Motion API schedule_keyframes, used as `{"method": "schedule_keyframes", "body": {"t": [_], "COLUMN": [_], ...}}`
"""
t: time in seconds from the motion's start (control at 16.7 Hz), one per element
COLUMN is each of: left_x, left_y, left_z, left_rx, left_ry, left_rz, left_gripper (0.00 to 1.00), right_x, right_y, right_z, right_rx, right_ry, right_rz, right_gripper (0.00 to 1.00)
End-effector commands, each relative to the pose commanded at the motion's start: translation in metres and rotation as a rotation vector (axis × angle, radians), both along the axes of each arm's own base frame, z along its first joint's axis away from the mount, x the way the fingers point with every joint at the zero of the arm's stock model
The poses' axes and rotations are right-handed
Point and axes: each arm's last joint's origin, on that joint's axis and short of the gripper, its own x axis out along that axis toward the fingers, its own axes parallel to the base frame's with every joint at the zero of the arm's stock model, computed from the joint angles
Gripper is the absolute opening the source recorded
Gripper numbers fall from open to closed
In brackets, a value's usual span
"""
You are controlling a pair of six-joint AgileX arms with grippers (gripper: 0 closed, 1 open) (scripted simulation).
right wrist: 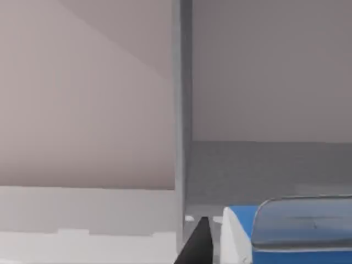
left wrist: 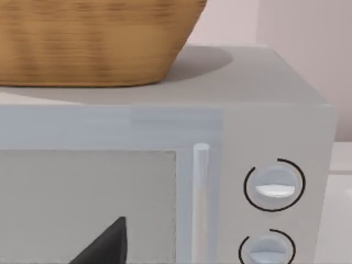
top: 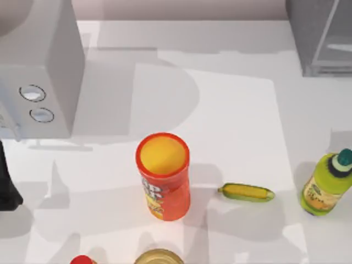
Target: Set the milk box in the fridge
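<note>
White table (top: 231, 110) with an orange chip can (top: 163, 176) in the middle, grey fridge (top: 322, 36) at the far right corner, milk box (right wrist: 286, 234) right by the fridge's door edge beside one dark right gripper finger (right wrist: 198, 245), its grip cannot be told, left arm parked at the microwave (left wrist: 231, 181).

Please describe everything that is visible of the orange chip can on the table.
The chip can is a tall orange-red cylinder, seen from above in the top view. It stands upright near the middle of the table. Its round top looks yellow-orange with a red rim, and its side bears white letters and a yellow patch, partly readable only. It looks smooth, like printed cardboard. Nothing touches it; the small corn cob lies apart, to its right.
</note>
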Motion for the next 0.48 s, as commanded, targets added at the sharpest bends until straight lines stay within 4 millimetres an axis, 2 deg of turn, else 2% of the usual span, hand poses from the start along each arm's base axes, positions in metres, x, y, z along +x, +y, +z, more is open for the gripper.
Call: {"method": "schedule_keyframes", "body": {"t": [0.12, 0.24, 0.36, 0.48], "left_x": [0.000, 0.000, 0.000, 0.000], "left_y": [0.000, 0.000, 0.000, 0.000], "left_z": [0.000, 0.000, 0.000, 0.000], "left_rx": [0.000, 0.000, 0.000, 0.000], "left_ry": [0.000, 0.000, 0.000, 0.000], "left_rz": [0.000, 0.000, 0.000, 0.000], "left_gripper": [1.00, 1.00, 1.00, 1.00], "right_x": [0.029, 0.064, 0.104, 0.143], "right_y": [-0.004, -0.010, -0.020, -0.033], "right_z": [0.011, 0.015, 0.009, -0.006], "right_rx": [0.003, 0.006, 0.009, 0.009], "right_ry": [0.014, 0.036, 0.059, 0.075], "right_rz": [0.009, 0.012, 0.009, 0.000], "right_gripper": [0.00, 0.00, 0.00, 0.00]}}
